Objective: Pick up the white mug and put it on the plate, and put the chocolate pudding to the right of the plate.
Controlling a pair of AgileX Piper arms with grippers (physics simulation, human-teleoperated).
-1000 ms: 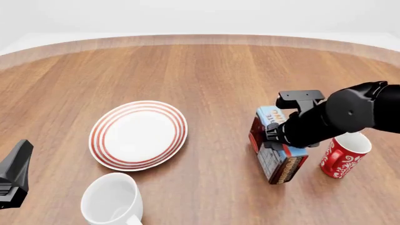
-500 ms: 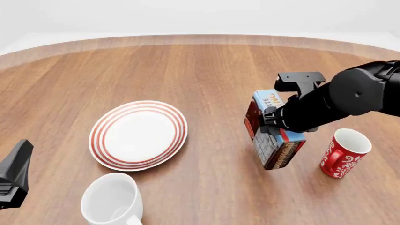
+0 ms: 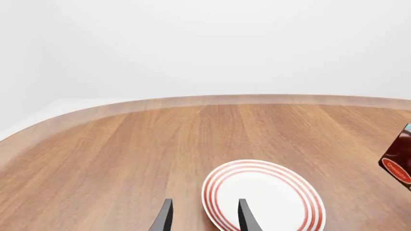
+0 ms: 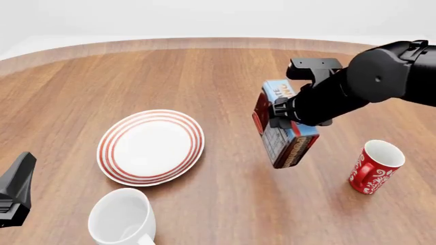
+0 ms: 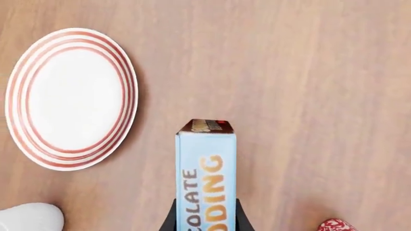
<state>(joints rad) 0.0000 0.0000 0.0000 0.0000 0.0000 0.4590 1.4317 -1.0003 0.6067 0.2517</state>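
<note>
The bench (image 4: 225,76) is smooth, matt wood grain. Plate (image 4: 150,146), white mug (image 4: 122,217) and red mug (image 4: 374,166) look like glossy ceramic. The pudding carton (image 4: 281,138) is printed cardboard; the right arm (image 4: 371,81) is matt black plastic.

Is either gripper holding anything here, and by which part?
The right gripper holds the chocolate pudding by its long sides, near one end, clear of the table. The left gripper is open, holding nothing.

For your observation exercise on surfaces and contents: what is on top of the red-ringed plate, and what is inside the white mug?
The plate shows a bare white centre, nothing on it. The white mug looks empty, but the frame's bottom edge crops its near side and handle.
</note>
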